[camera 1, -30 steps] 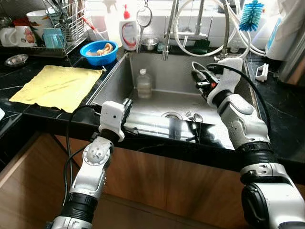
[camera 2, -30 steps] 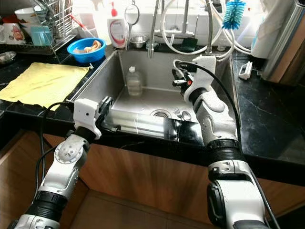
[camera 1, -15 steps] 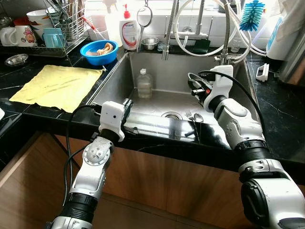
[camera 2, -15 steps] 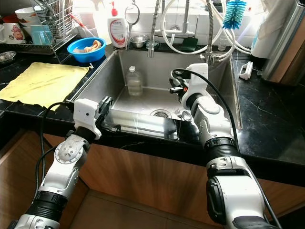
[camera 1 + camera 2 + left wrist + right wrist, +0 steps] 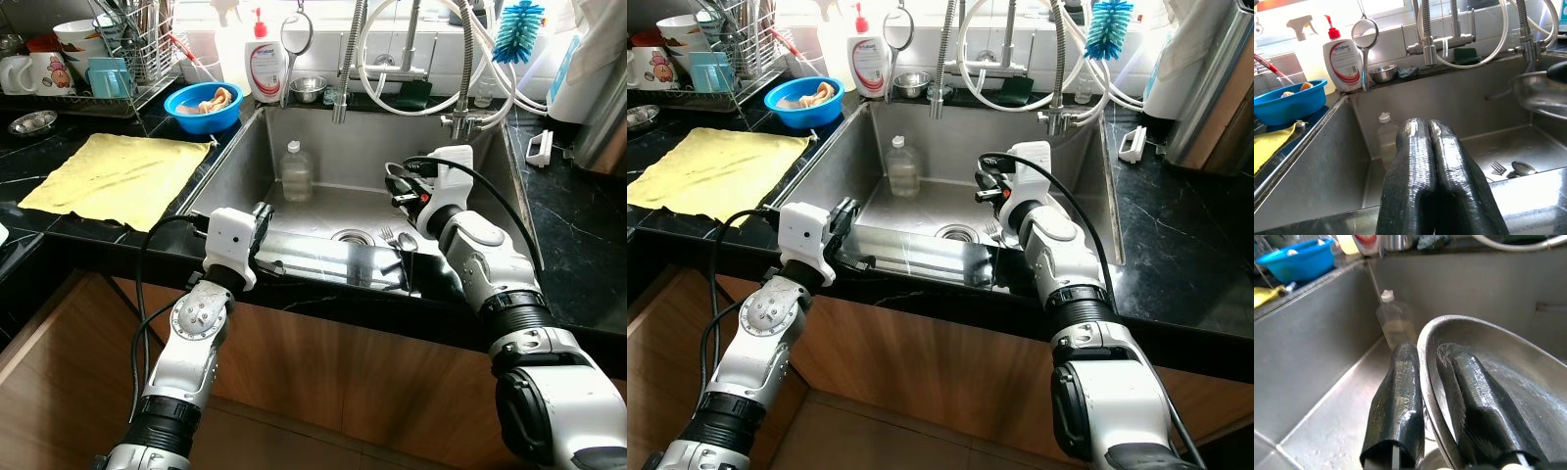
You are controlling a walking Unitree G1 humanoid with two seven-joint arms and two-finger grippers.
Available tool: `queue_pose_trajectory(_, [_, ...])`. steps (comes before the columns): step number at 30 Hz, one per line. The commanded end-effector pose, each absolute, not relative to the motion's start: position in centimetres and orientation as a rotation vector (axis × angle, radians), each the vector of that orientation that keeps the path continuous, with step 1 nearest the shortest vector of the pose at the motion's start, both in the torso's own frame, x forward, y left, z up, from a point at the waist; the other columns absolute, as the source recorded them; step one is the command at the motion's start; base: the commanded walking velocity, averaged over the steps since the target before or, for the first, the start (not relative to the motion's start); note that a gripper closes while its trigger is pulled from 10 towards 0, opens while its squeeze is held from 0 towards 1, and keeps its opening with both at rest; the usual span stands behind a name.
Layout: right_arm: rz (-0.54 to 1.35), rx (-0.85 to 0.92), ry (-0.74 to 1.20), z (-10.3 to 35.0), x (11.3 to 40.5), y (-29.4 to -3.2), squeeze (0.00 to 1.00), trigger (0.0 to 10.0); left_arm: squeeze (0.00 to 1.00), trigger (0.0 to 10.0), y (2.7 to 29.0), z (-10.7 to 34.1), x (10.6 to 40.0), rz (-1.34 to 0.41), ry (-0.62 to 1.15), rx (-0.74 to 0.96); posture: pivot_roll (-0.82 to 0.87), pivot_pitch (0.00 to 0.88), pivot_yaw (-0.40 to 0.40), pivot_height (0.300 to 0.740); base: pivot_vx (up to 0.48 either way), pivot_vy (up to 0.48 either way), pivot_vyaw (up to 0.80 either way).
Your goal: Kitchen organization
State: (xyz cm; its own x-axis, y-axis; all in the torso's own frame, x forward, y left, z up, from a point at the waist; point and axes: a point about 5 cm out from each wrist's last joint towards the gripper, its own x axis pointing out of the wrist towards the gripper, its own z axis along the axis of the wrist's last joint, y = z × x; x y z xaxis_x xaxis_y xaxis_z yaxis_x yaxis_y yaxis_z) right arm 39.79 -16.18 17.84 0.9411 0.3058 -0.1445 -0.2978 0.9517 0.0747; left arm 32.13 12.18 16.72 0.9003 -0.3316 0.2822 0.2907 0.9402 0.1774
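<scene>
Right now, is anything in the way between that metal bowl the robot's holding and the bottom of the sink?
Partly. The right tool grips the metal bowl by its rim over the sink floor, where a fork and spoon lie beside the drain.

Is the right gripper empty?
No, in the right wrist view the right gripper pinches the rim of a steel bowl between its fingers.

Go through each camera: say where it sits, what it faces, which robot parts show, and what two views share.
Left eye view: on the head, looking down into the sink; both silver arms show.
Right eye view: beside it, same scene.
Left wrist view: along the left gripper, fingers pressed together, facing the faucet.
Right wrist view: along the right gripper, clamped on a steel bowl rim.
Shared: both wrist views show the clear bottle.
</scene>
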Motion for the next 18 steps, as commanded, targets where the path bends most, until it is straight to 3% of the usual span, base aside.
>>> queue_pose_trajectory(1, [0.315, 0.036, 0.113, 19.11, 40.15, -15.85, 0.0, 10.0, 0.0, 10.0, 12.35, 16.87, 32.09, -0.325, -0.316, 0.146, 0.0, 0.0, 0.045, 0.74, 0.0, 0.0, 0.0])
queue_pose_trajectory(4, [0.304, 0.036, 0.117, 19.05, 40.17, -15.95, 0.0, 10.0, 0.0, 10.0, 12.34, 16.88, 32.1, -0.326, -0.316, 0.146, 0.01, 0.0, 0.045, 0.74, 0.0, 0.0, 0.0])
queue_pose_trajectory(5, [0.294, 0.031, 0.126, 18.93, 40.19, -16.05, 0.28, 10.0, 0.0, 10.0, 12.33, 16.89, 32.11, -0.327, -0.316, 0.146, 0.01, 0.0, 0.045, 0.74, 0.0, 0.0, 0.0])
queue_pose_trajectory(8, [0.288, 0.029, 0.132, 18.82, 40.2, -16.11, 0.35, 10.0, 0.0, 10.0, 12.32, 16.9, 32.11, -0.327, -0.316, 0.146, 0.01, 0.0, 0.045, 0.74, 0.0, 0.0, 0.0])
queue_pose_trajectory(9, [0.285, 0.028, 0.14, 18.69, 40.21, -16.15, 0.5, 10.0, 0.0, 10.0, 12.31, 16.91, 32.11, -0.328, -0.316, 0.146, 0.01, 0.0, 0.045, 0.74, 0.0, 0.0, 0.0])
queue_pose_trajectory(18, [0.277, 0.019, 0.159, 18.24, 40.12, -16.28, 0.48, 10.0, 0.0, 10.0, 12.28, 16.87, 32.07, -0.329, -0.314, 0.145, 0.01, 0.0, 0.044, 0.74, 0.0, 0.0, 0.0])
